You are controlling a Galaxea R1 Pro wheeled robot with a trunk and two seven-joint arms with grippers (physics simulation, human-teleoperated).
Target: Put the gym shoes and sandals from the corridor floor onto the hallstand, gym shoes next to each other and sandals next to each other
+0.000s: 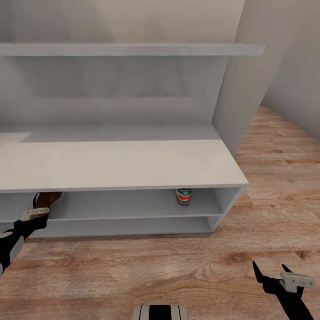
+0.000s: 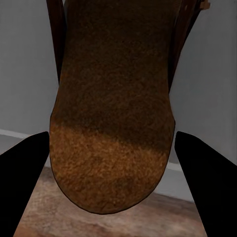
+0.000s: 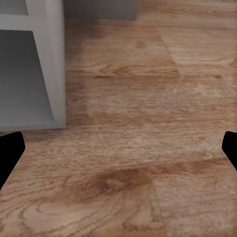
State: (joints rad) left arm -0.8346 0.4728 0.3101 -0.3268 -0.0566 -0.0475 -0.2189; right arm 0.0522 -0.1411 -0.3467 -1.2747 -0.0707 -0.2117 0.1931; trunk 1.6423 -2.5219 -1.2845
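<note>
The hallstand (image 1: 115, 164) stands against the wall, light grey with a flat top and two open shelves. A brown sandal (image 1: 44, 200) is at the left of its upper shelf, with my left gripper (image 1: 38, 214) shut on it. In the left wrist view the sandal's tan-brown sole (image 2: 113, 123) spans the gap between the dark fingers (image 2: 22, 182). One gym shoe (image 1: 183, 196) sits in the upper shelf near the right end, its white, green and red heel facing me. My right gripper (image 1: 272, 272) hangs open over the corridor floor (image 1: 178, 266), empty.
A thin floating wall shelf (image 1: 133, 49) runs above the hallstand. A wall corner (image 1: 235, 111) juts out at the rack's right end. The rack's end panel (image 3: 49, 64) shows in the right wrist view, beside bare plank flooring (image 3: 148, 148).
</note>
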